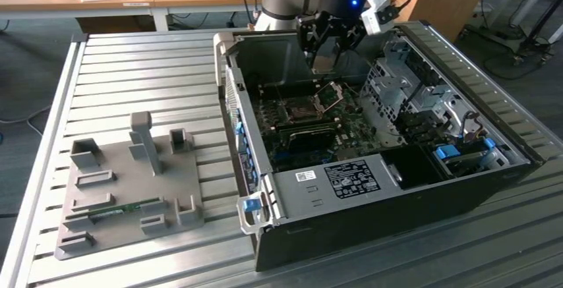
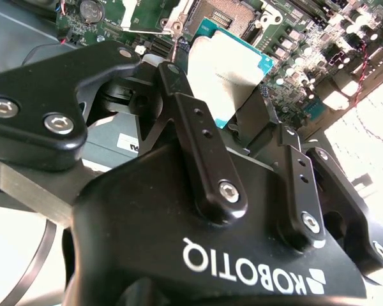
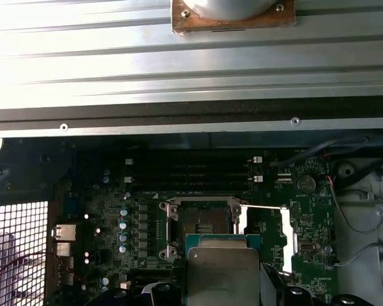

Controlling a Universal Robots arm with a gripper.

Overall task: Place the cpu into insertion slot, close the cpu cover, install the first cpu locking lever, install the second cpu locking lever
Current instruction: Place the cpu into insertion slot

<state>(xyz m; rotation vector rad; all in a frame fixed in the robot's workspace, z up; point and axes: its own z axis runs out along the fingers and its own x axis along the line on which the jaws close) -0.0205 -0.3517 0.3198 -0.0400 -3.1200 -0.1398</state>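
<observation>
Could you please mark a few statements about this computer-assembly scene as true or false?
1. The pincer grips the cpu. True.
2. The cpu sits in the socket. False: the pincer holds it above the board, and the socket is empty.
3. The cover is closed. False: it stands open.
4. The case lies on its side with its open side up. True.
5. A grey fixture lies on the table, on the exterior view's left of the case. True.
</observation>
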